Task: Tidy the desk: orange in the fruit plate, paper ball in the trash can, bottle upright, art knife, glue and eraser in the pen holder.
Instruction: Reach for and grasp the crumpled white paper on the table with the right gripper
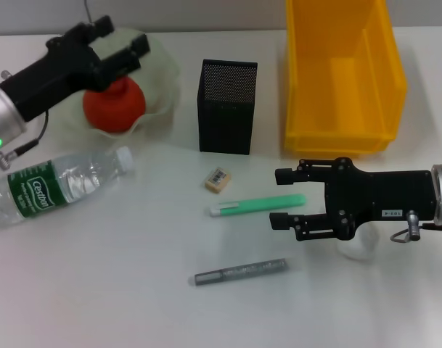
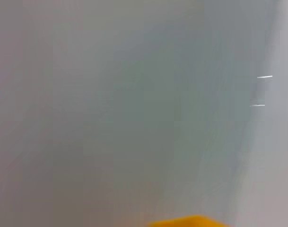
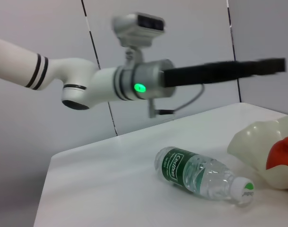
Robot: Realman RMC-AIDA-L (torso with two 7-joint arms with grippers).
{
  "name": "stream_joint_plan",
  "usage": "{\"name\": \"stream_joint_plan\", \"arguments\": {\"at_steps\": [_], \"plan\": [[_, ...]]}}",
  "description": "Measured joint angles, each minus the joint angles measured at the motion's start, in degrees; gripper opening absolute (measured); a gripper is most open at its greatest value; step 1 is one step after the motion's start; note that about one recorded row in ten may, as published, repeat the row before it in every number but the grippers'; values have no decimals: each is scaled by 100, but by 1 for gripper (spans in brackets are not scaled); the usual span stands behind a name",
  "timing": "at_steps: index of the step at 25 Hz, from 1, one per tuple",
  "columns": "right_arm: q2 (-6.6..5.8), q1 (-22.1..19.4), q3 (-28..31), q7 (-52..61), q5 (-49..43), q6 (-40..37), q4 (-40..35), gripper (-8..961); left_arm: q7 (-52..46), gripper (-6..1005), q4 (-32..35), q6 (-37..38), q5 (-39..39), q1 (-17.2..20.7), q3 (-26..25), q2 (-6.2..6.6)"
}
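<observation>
On desk: orange (image 1: 114, 104) sits in plate (image 1: 157, 80), done; left gripper (image 1: 122, 45) open above it. Bottle (image 1: 59, 183) lying flat. Eraser (image 1: 218, 179), green knife (image 1: 258, 206), grey glue (image 1: 240, 272) outside holder (image 1: 227, 106). Right gripper (image 1: 284, 197) open, over paper ball (image 1: 355, 247); can (image 1: 342, 76) waits.

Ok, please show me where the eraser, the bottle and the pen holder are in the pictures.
eraser (image 1: 218, 179): head view, on its barcode sticker.
bottle (image 1: 43, 188): head view, on the green label; it lies on its side.
pen holder (image 1: 227, 116): head view, on the front mesh wall.
</observation>
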Motion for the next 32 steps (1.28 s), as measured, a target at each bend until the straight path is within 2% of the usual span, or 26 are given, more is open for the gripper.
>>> {"name": "stream_joint_plan", "arguments": {"at_steps": [2,3,4,5,6,7,11,12,18,26,32], "plan": [[0,0,0,-2,3,0,0,760,0,808,0,0,0,0,0,0],[0,0,0,-4,6,0,0,760,-495,808,425,948,11,353,604,195],[-1,0,1,-4,12,0,0,760,-495,807,425,948,11,353,604,195],[-5,0,3,-5,18,0,1,760,-635,807,487,1501,68,501,903,377],[-9,0,5,-6,24,0,3,760,-635,806,487,1501,68,501,903,377],[-15,0,8,-6,27,0,5,760,-679,806,497,2057,329,645,982,516],[-26,4,9,-8,34,0,16,759,-657,804,510,2450,772,788,936,591],[-28,5,9,-8,34,0,16,759,-643,804,515,2619,1175,868,935,632],[-44,26,-32,11,12,-1,23,759,-339,801,464,2640,1870,970,945,595],[-47,-1,-18,14,6,3,21,758,-66,798,457,2596,2018,1023,949,569],[-136,0,-23,511,-15,-244,-282,759,-71,795,459,2664,2102,1001,989,571]]}}
